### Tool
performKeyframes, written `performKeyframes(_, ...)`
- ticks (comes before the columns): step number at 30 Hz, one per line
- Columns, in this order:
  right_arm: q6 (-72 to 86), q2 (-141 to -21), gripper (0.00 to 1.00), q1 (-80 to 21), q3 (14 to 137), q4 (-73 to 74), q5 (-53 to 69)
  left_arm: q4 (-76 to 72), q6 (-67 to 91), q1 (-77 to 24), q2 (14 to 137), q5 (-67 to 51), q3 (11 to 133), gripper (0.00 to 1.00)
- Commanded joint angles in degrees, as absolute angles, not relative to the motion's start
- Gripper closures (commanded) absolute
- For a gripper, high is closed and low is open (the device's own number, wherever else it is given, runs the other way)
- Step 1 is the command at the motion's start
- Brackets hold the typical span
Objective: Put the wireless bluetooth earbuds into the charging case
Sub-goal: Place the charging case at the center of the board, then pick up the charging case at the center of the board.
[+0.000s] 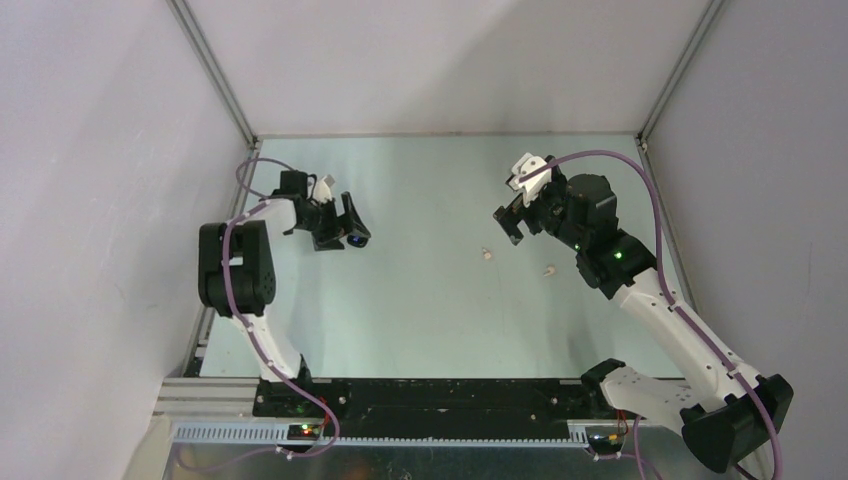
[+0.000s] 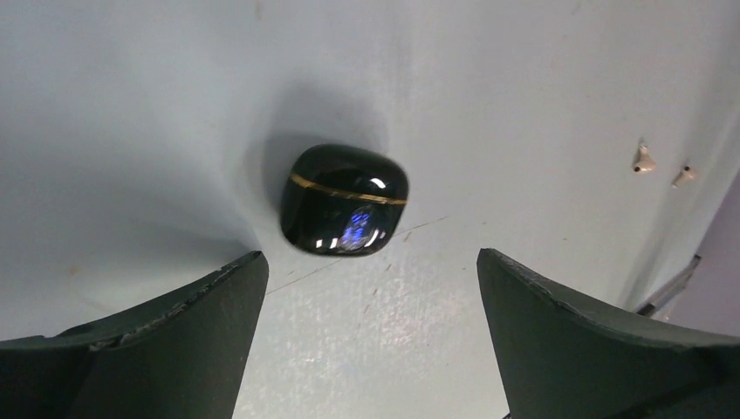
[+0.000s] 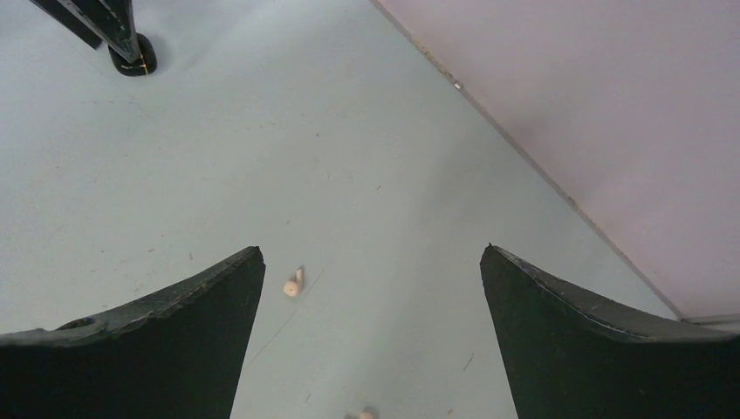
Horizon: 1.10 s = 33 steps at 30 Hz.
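A glossy black charging case (image 2: 346,199) with a gold seam lies shut on the table; it also shows in the top view (image 1: 357,239) and the right wrist view (image 3: 133,57). My left gripper (image 1: 340,224) is open just above and behind it, and nothing is held between the fingers (image 2: 174,340). Two off-white earbuds lie on the table, one (image 1: 487,255) left of the other (image 1: 550,270); they show in the left wrist view (image 2: 644,161) (image 2: 683,175) and right wrist view (image 3: 294,282) (image 3: 363,415). My right gripper (image 1: 512,205) is open and empty, raised above them. No black earbuds show.
The table (image 1: 430,310) is pale green-grey, boxed by white walls at left, back and right with metal corner rails (image 1: 212,70). The back wall's base (image 3: 524,157) shows in the right wrist view.
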State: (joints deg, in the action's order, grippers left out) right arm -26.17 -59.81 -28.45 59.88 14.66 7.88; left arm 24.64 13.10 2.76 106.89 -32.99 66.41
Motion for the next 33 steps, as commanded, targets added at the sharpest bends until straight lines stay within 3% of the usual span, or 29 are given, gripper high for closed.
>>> performKeyframes(1,-27.07,-60.11,0.01,-28.64,60.19,12.09,6.69,25.99,13.25,4.78,103.42,-24.93,64.00,0.01)
performKeyframes(9,-27.51,-60.64,0.00,-28.96,60.19,12.13,6.16,23.96,14.56,5.19,95.89,-24.26,62.17,0.01)
performKeyframes(18,-27.52,-59.99,0.01,-28.76,59.53,10.87,4.64,18.21,10.36,5.24,78.45,-19.89,61.67,0.01)
performKeyframes(24,-26.67,-58.77,0.00,-27.59,58.24,6.32,-4.48,11.48,4.74,5.27,66.54,-18.66,62.19,0.01)
performKeyframes(28,-27.05,-57.15,0.01,-21.41,61.39,12.17,-2.84,13.24,3.37,5.27,65.16,-25.68,63.40,0.00)
performKeyframes(33,-30.01,-57.86,0.01,-3.92,65.66,22.26,1.24,17.46,-4.76,5.01,60.84,-30.07,62.46,0.01)
